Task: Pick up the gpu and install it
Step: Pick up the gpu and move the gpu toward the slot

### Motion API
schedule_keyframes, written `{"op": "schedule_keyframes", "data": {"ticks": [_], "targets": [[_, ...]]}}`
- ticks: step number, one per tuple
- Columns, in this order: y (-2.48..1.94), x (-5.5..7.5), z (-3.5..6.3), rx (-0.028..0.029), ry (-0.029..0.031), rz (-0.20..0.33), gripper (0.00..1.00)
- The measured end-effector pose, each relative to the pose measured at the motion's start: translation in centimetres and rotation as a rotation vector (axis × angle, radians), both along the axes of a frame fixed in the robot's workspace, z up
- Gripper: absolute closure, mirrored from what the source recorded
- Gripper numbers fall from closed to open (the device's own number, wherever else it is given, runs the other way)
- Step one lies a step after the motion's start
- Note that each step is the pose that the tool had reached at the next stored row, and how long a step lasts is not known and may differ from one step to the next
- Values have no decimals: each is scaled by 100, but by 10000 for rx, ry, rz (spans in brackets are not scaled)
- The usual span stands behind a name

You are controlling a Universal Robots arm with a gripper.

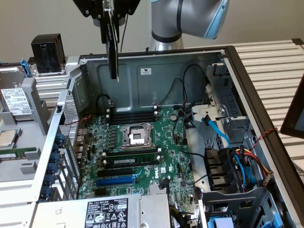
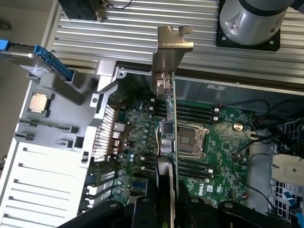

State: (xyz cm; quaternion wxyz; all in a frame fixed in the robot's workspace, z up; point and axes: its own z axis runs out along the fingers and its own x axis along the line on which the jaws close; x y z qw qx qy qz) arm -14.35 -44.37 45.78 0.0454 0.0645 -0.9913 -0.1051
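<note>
- Closest to the exterior camera, the power supply (image 1: 142,206) is sitting at the front of the case (image 1: 156,53). Its black label (image 1: 107,214) is carrying white print and marks too fine for me to read.
- At the exterior view's far left, a hard drive (image 1: 14,102) is lying outside the case. It is wearing a white sticker whose lines I cannot make out, and a loose processor chip (image 2: 38,102) is resting close by.
- Behind them, a black box (image 1: 47,46) is standing on the ribbed tabletop.
- I am gripping the gpu (image 1: 113,59) in my pincer (image 1: 110,28), jaws pressing on the card from both sides. It is hanging upright and edge-on, high above the open case, touching nothing else.
- From my wrist, the gpu (image 2: 170,137) is running away from my pincer (image 2: 167,202), with its silver bracket (image 2: 173,45) at the far end.
- Below, the motherboard (image 1: 166,142) is lying flat in the case, showing "DELL" (image 1: 153,172) in white beside a blue slot (image 1: 115,180).
- Its processor socket (image 1: 135,137) is sitting between rows of memory slots.
- A white sticker (image 1: 146,70) is clinging to the case's back wall, unreadable.
- Toward the exterior view's right, a blue cable (image 1: 216,128) is curving down past the drive bays.
</note>
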Motion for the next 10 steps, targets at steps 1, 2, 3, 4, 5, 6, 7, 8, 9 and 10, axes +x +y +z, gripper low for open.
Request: {"op": "schedule_keyframes", "data": {"ticks": [1, 2, 3, 4, 5, 6, 7, 8, 9, 10], "targets": [[-3, 33, 0, 1, 0, 2, 72], [-3, 54, -2, 1, 0, 6, 72], [-3, 76, -4, 2, -3, 22, 72], [-3, 95, -6, 0, -10, 50, 72], [-3, 111, -11, -4, -16, 83, 72], [-3, 132, -16, -13, -18, 116, 72], [-3, 158, -23, -26, -20, 141, 72], [-3, 183, -32, -37, -23, 156, 72], [-3, 210, -41, -50, -26, 173, 72], [-3, 236, -50, -63, -28, 188, 72]]}}
